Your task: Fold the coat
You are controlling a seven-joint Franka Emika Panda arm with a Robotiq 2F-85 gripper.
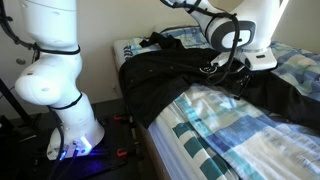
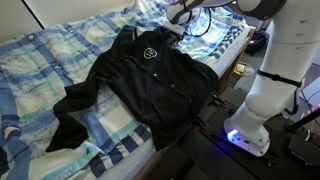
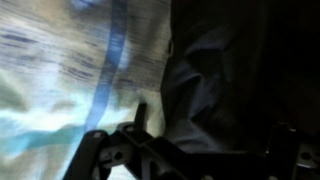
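Note:
The coat [image 2: 150, 85] lies spread open on the bed, black and slightly shiny, with one sleeve [image 2: 70, 115] trailing toward the bed's foot and a small white mark [image 2: 150, 52] near its collar. In an exterior view the coat [image 1: 170, 70] hangs over the mattress edge. My gripper [image 2: 180, 26] hovers low over the collar end, also seen from the side as the gripper [image 1: 230, 66]. In the wrist view the gripper [image 3: 205, 135] stands open, its fingers [image 3: 140, 115] wide apart just above dark coat fabric [image 3: 235, 70], gripping nothing.
A blue-and-white patterned bedspread [image 2: 30, 70] covers the bed [image 1: 235, 130] under the coat. My white base [image 2: 256, 141] stands on a black platform right beside the mattress edge, with cables and a lit unit [image 1: 78, 148] at its foot.

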